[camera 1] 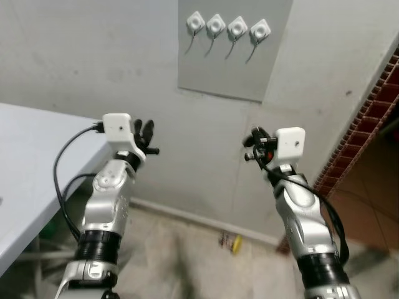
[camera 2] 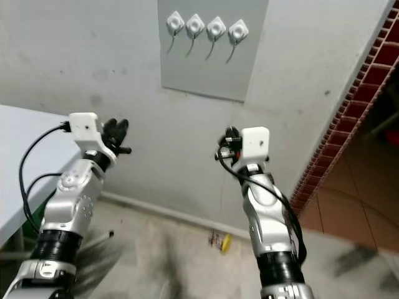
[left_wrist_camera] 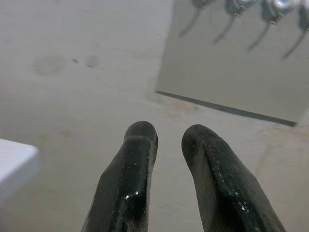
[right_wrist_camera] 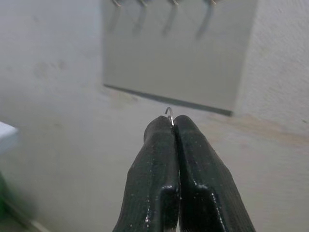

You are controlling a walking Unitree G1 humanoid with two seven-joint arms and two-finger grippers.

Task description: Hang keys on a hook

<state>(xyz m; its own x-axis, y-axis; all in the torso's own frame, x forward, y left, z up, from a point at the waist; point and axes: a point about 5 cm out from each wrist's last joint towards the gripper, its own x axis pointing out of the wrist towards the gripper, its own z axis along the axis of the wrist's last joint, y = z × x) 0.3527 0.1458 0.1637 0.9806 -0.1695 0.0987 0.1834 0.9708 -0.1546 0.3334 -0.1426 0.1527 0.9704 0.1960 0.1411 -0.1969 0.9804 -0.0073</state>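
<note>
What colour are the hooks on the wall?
White hooks with thin grey prongs, clearest in the left eye view.

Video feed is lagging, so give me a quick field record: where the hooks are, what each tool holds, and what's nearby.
hooks: four white hooks in a row on a grey wall panel, above both arms
right tool: shut on a thin key ring, raised toward the wall, below the panel
left tool: open, holding nothing, raised facing the wall
table: white, on the robot's left
floor: small yellow object by the wall base
</note>
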